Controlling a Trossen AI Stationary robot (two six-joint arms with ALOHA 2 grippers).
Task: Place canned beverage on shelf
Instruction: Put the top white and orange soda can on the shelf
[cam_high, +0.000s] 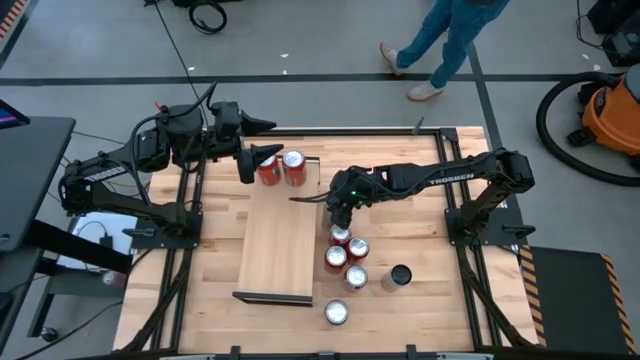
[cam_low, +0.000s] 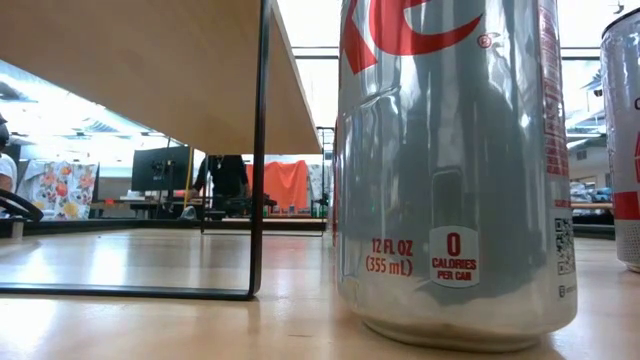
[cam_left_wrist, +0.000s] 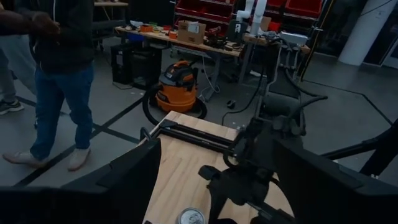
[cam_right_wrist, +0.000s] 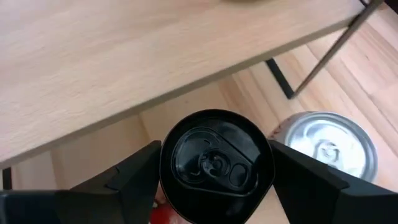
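The right gripper (cam_right_wrist: 214, 186) hangs over the cluster of cans beside the shelf (cam_high: 280, 240), its two dark fingers (cam_right_wrist: 127, 177) standing on either side of a black-topped can (cam_right_wrist: 214, 158) and pressed against its rim, so it is clenched on that can. From above, this gripper (cam_high: 340, 215) sits at about 3 o'clock of the shelf's middle, just off the board's long right edge. A silver-topped can (cam_right_wrist: 326, 146) stands just beside the held one. The right arm (cam_high: 440, 180) reaches in from the table's 3 o'clock side, stretched nearly level toward the middle, its wrist bent down over the cans.

The shelf lies lengthwise at the table's centre, and two red cans (cam_high: 281, 167) stand at its 12 o'clock end. More cans (cam_high: 345, 255) stand in a row to the shelf's right, with a dark can (cam_high: 399, 276) near them and another can (cam_high: 336, 312) at about 5 o'clock.

The left gripper (cam_high: 262, 152) waits beside the two red cans, fingers spread and holding nothing.
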